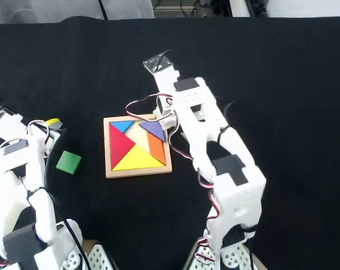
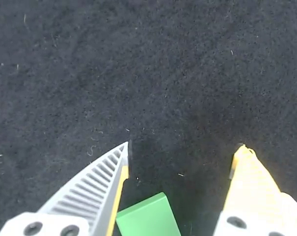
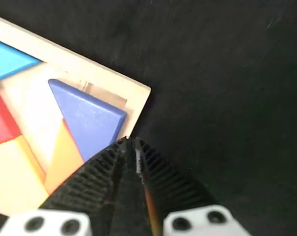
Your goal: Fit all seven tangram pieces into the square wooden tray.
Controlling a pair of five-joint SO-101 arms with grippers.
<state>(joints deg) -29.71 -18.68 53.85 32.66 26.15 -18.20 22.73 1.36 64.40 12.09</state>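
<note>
Right jaws pressed together, tips at the corner of the wooden tray [image 3: 96, 77], just beside the matte blue triangle [image 3: 89, 118]. Left jaws spread wide, the glossy green square [image 2: 147, 216] between them on the fuzzy black desk [image 2: 138, 59], outside the tray. The red triangle [image 1: 119, 147], yellow triangle [image 1: 137, 160] and orange piece [image 1: 157, 149] sit seated inside.

No readable text, labels, numbers or signs appear on anything here.

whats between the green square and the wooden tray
Nothing lies there. In the high view the stretch between the green square and the wooden tray is bare black cloth.
</note>
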